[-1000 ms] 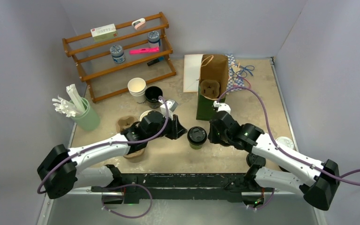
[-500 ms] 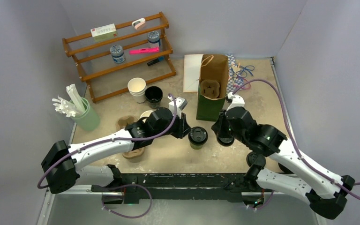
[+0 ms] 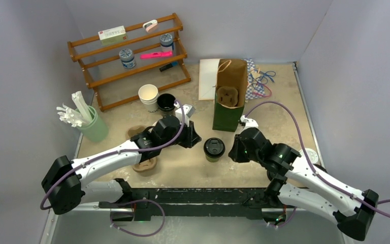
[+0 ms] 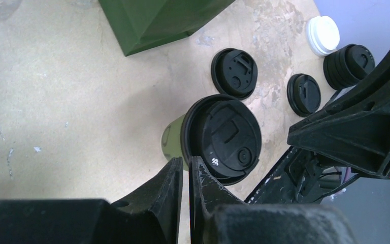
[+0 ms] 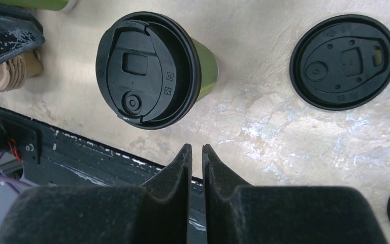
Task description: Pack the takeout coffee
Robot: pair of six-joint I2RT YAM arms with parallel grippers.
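Observation:
The takeout coffee (image 3: 214,149), an olive-green cup with a black sip lid, stands upright on the table between both arms. My left gripper (image 3: 198,142) sits just left of it, shut with nothing between its fingers. In the left wrist view the gripper (image 4: 186,163) has its tips right at the cup (image 4: 221,136), level with the lid's rim. My right gripper (image 3: 231,153) is just right of the cup, also shut and empty. In the right wrist view this gripper (image 5: 195,149) is a short way off the cup (image 5: 150,68).
An open green paper bag (image 3: 227,114) with a cardboard carrier inside stands behind the cup. Loose black lids (image 5: 343,62) (image 4: 234,72) and a white lid (image 4: 323,34) lie to the right. A white cup (image 3: 148,95), a black cup (image 3: 166,102), a utensil holder (image 3: 94,127) and a wooden rack (image 3: 132,56) stand at the back left.
My right arm shifted slightly beside the cup. My left gripper nudged right, then back. The cup has stayed in place.

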